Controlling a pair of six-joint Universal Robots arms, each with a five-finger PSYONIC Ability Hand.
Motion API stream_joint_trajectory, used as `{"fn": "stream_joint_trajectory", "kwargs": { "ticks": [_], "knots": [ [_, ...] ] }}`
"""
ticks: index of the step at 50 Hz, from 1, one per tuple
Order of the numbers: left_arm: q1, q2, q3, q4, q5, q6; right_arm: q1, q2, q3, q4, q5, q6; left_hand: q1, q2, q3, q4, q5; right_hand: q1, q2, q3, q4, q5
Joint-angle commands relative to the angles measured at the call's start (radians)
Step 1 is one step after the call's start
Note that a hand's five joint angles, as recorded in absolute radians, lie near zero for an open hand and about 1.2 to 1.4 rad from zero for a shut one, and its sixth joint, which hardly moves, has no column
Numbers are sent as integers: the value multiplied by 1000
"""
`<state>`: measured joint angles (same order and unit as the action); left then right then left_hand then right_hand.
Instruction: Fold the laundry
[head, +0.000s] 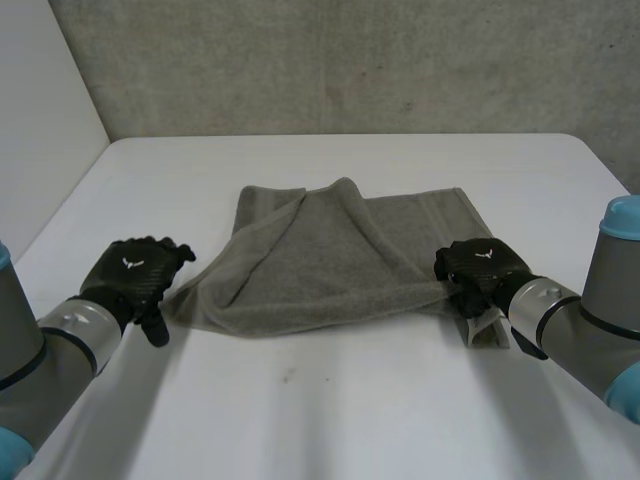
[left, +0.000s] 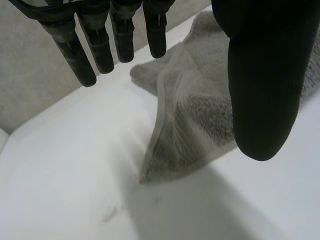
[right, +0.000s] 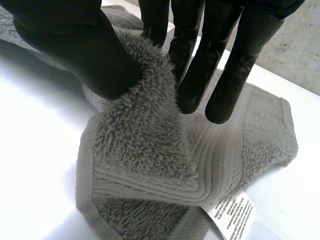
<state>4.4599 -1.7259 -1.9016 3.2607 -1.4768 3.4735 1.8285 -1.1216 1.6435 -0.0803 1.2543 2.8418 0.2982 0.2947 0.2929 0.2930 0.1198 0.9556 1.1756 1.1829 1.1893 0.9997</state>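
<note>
Table (head: 350, 400) bears towel (head: 320, 270); long axis left-right.

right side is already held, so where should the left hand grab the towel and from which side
Probably the near left corner of the towel, approached from the left. It lies as a flat, free point on the table beside the open left hand, and it mirrors the near right end that the right hand pinches between thumb and fingers.
</note>
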Motion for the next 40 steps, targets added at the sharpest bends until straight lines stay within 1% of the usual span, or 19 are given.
{"fn": "stream_joint_trajectory", "kwargs": {
  "ticks": [1,2,4,5,7,8,10,13,20,28,32,34,40],
  "knots": [
    [39,-18,-22,17,24,7,-9,5,-7,-15,8,-22,42,45,47,47,45,441,221,213,207,222],
    [62,-35,-22,30,50,7,-18,6,-7,-16,7,-27,42,45,47,47,45,441,221,213,207,222],
    [99,-87,-22,69,130,7,-23,9,-5,-15,7,-32,59,63,64,64,63,441,221,213,207,222],
    [99,-87,-22,70,130,7,-23,9,-5,-15,7,-32,59,63,64,64,63,441,221,213,207,222],
    [120,-122,-16,105,209,9,-25,17,-5,-15,5,-32,126,130,132,132,130,441,221,213,207,222],
    [121,-123,-16,105,210,9,-25,17,-5,-15,5,-32,127,130,132,132,131,441,221,213,207,222],
    [147,-161,-8,123,256,12,-22,19,-4,-16,4,-32,197,200,202,202,201,441,221,213,207,222],
    [154,-178,-2,123,266,10,-20,20,-4,-16,2,-33,221,224,226,226,225,441,221,213,207,222],
    [153,-253,52,132,271,9,-12,34,-2,-16,-4,-33,408,412,413,413,412,441,221,213,207,222],
    [153,-305,82,211,271,10,-11,42,-1,-18,-7,-33,455,459,461,461,459,441,221,213,207,222],
    [150,-319,93,215,271,12,-11,42,-1,-18,-7,-33,482,485,487,487,486,441,221,213,207,222],
    [147,-331,105,215,271,12,-11,42,-1,-18,-7,-33,543,547,549,549,547,441,221,213,207,222],
    [142,-350,125,215,268,12,-11,49,-1,-18,-7,-35,544,547,549,549,547,441,221,213,207,222]
  ]
}}
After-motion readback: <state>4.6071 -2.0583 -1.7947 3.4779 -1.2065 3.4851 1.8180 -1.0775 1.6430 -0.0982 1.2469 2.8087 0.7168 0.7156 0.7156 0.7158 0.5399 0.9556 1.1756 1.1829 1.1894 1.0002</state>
